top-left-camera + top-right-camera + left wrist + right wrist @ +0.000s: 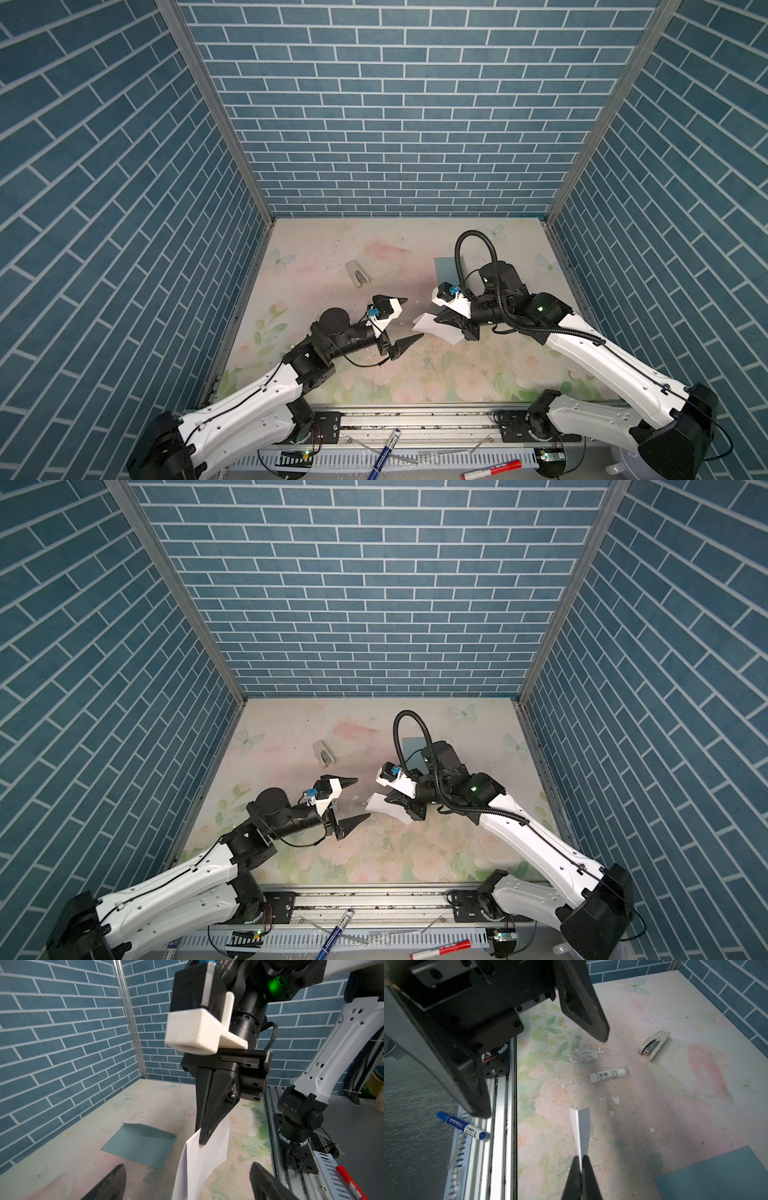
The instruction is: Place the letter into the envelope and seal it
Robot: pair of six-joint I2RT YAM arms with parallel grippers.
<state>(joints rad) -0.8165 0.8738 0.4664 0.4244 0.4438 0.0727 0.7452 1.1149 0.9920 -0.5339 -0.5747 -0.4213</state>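
Note:
The letter (432,329) is a folded white sheet hanging above the table, pinched at its top edge by my right gripper (441,322), which is shut on it. The right wrist view shows the letter (581,1128) edge-on, sticking out from that shut gripper (580,1160). My left gripper (413,318) is open just left of the letter, and the sheet (203,1159) hangs between its spread fingertips without touching them. The teal envelope (446,270) lies flat on the table at the back right, partly hidden by the right arm; its flap (149,1132) stands partly raised from the envelope.
A beige stapler (358,274) lies at the table's back centre and a white glue stick (609,1074) nearer the middle. Blue (384,453) and red (492,469) markers lie past the metal rail (415,419) at the front. Brick-pattern walls enclose three sides.

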